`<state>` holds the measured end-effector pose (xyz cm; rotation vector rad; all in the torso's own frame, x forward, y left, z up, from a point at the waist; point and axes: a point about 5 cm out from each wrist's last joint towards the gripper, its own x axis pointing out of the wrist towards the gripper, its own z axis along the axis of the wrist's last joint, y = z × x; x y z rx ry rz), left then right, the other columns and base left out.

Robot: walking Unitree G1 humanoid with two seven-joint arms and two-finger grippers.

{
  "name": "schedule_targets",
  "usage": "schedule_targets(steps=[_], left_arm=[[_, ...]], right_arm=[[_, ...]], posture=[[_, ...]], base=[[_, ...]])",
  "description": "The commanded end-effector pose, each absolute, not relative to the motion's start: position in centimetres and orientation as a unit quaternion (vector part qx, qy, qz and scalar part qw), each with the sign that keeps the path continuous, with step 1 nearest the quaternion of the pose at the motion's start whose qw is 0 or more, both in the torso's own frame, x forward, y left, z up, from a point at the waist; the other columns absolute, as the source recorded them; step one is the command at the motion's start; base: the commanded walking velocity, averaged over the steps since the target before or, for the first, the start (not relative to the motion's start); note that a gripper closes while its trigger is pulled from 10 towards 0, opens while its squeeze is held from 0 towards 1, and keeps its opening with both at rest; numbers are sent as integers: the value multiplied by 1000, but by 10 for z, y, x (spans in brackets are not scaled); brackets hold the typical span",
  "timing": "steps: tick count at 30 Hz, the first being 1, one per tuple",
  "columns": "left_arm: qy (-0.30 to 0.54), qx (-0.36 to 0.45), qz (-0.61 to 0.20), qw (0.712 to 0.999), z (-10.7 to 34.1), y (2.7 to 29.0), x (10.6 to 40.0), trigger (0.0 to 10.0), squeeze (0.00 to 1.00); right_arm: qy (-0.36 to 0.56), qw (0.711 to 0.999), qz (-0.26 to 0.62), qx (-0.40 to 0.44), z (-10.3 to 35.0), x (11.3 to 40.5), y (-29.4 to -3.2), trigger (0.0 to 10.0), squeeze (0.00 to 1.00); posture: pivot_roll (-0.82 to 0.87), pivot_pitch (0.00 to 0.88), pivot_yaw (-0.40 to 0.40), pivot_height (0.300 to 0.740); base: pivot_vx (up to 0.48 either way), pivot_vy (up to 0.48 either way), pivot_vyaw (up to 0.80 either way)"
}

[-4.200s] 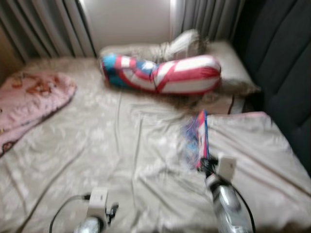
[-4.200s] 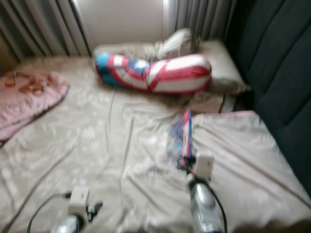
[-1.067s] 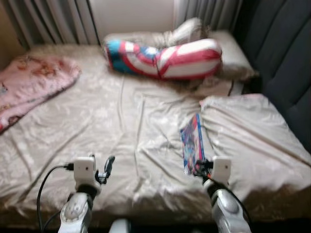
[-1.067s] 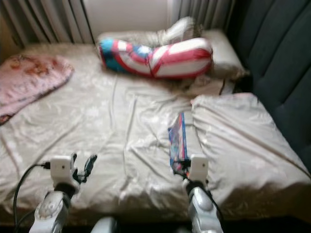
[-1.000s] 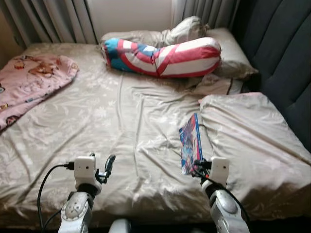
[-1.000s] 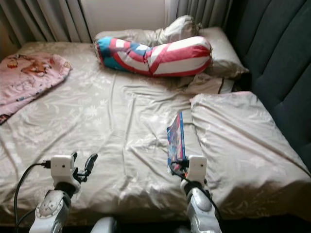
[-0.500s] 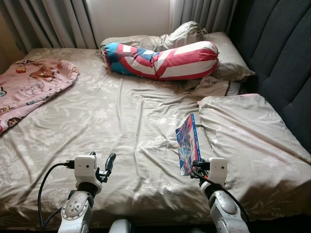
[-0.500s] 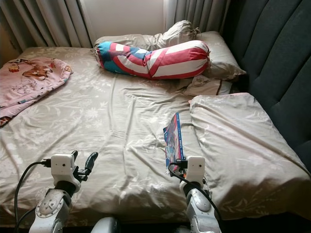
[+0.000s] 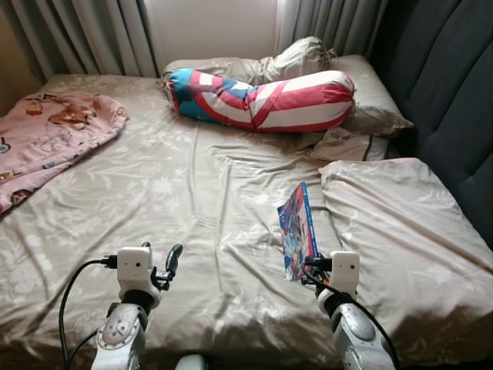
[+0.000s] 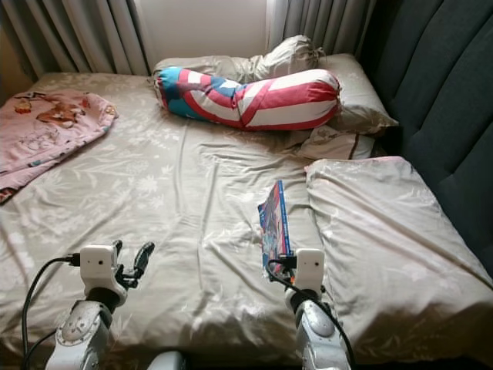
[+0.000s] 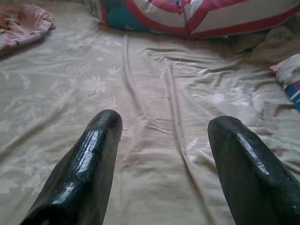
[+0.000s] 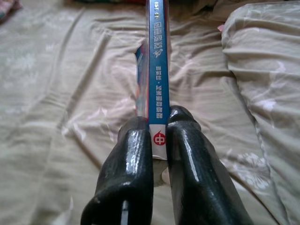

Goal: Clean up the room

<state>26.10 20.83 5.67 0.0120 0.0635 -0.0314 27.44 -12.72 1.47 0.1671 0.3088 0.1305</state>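
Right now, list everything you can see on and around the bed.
bed sheet: one, beige floral, covering the mattress
bolster: one, red, white and blue, at the far end
pillows: beige, behind the bolster
pillow: one, beige, right side near the headboard
blanket: one, pink, far left
book: one, blue spine, held on edge above the sheet
curtains: grey, behind the bed
headboard: dark, on the right
left hand: open, hovering over the sheet
right hand: shut on the book's spine
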Motion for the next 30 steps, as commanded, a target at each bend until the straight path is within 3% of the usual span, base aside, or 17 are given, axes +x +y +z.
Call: schedule_targets(steps=[1,16,30], left_arm=[[30,0,-21,999,58,204,264,10000,0],[30,3,-36,999,62,201,270,10000,0],[34,22,-49,998,69,213,258,10000,0]], right_arm=[[139,986,58,74,19,277,-134,10000,0],[182,978,82,53,6,283,-139,10000,0],[213,967,62,124,0,293,-133,10000,0]], posture=[[-35,48,-22,660],[-23,62,-9,660],[44,119,51,660]], base=[[364,0,0],[0,0,0],[0,0,0]])
